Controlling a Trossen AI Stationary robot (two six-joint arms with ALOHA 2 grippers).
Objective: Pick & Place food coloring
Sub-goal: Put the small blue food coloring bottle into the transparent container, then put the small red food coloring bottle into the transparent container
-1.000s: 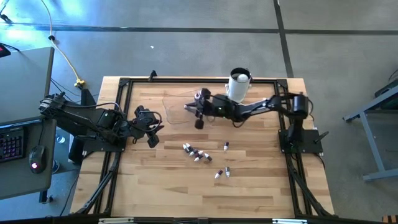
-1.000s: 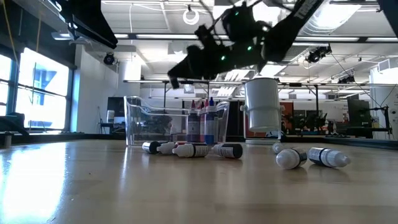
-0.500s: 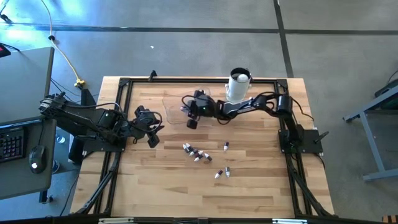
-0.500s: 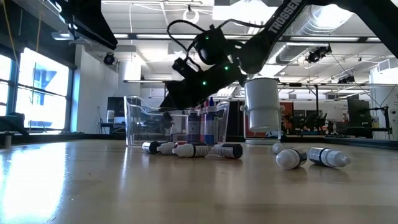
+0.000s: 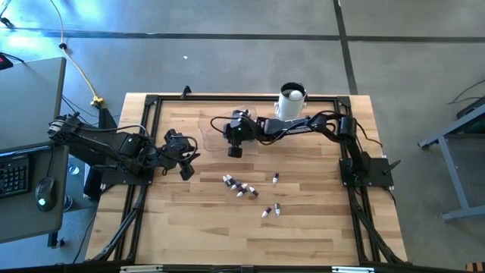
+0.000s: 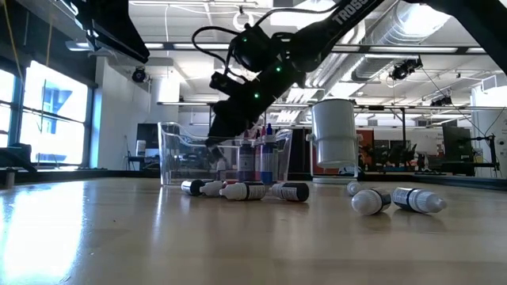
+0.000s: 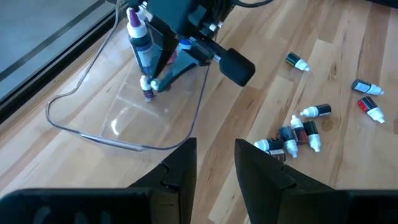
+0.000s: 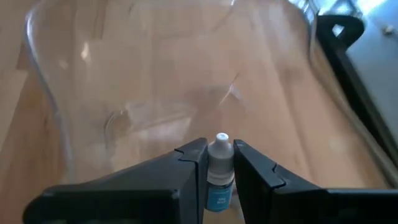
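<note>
The right gripper (image 8: 219, 163), fingers closed on 1 small whitish food-coloring bottle with a blue label (image 8: 219, 174), has come down and now hangs above the clear plastic tub (image 7: 81, 121), which already holds a few upright bottles. That puts the carry nearly done, with release likely next. About 8 small dark-and-white bottles (image 5: 240, 187) lie loose on the wooden table (image 5: 197, 227), while the left gripper (image 7: 214, 163) waits slightly parted near the table's left edge.

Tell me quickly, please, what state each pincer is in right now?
Left pincer: open, empty, waiting at the table's left side.
Right pincer: shut on a food coloring bottle, over the clear container.
</note>
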